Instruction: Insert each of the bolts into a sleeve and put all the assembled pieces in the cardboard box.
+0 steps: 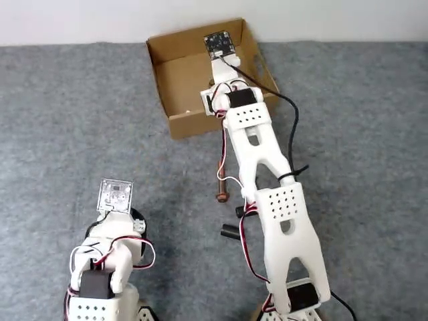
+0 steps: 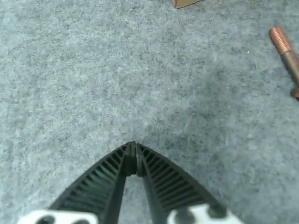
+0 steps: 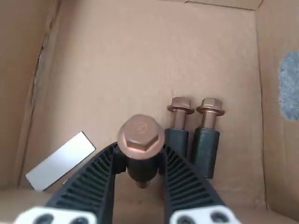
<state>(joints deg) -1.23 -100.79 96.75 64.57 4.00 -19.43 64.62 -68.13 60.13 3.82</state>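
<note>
Grey, felt-like bench [image 1: 80,120] all the way across, with a strip of pale wall [image 1: 67,20] along the far edge. The cardboard box [image 1: 175,73] sits open at the back of the bench, just short of that wall.

Over to the right tool [image 3: 139,158] - it's inside the box, fingers parted narrowly and clamped on either side of a black sleeve [image 3: 140,171] with a copper bolt [image 3: 140,136] seated in it. The hex head faces straight up at the wrist camera. Whether the piece touches the box floor, I can't tell.

Just beside that held piece lie two assembled pieces [image 3: 179,135], side by side and touching, flat on the cardboard, heads pointing towards the far wall of the box. A white label [image 3: 60,161] lies on the floor on the other side of the tool.

Now the left tool [image 2: 135,158] - fingers pressed together at the tips, nothing between them, hanging over bare bench at the near side (well apart from the box).

Out on the bench, a loose bolt [image 1: 219,194] lies between the two arms, close against the right arm's side and off ahead of the left tool. Nearer the right arm's base, loose black sleeves [image 1: 229,232] lie partly tucked under the arm.
</note>
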